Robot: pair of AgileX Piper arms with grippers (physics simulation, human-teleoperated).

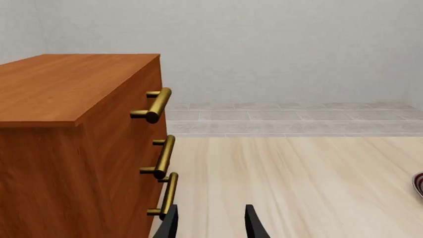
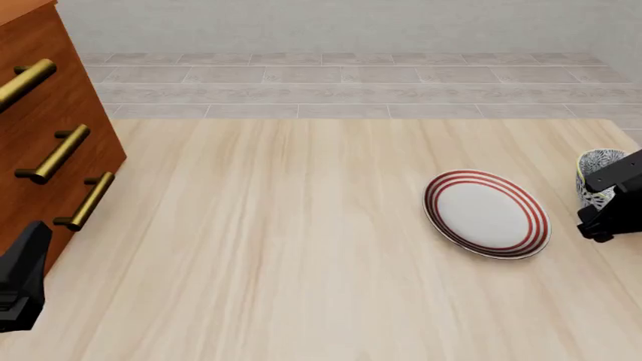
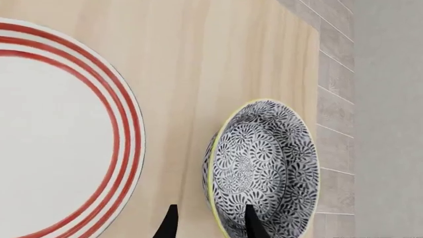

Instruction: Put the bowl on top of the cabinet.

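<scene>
The bowl [image 3: 264,168] is sitting on the table [image 2: 301,248] just beside the plate [image 2: 488,213] — on the side far away from the cabinet [image 2: 40,143]. It is round and deep, white with lots of dark flowers, and has a pale yellow rim. The right gripper [image 3: 208,223] is hanging over it with its fingers apart — one finger inside the rim, one outside. The left gripper [image 1: 210,223] is staying open beside the cabinet's lowest handle [image 1: 165,196], holding nothing.
</scene>
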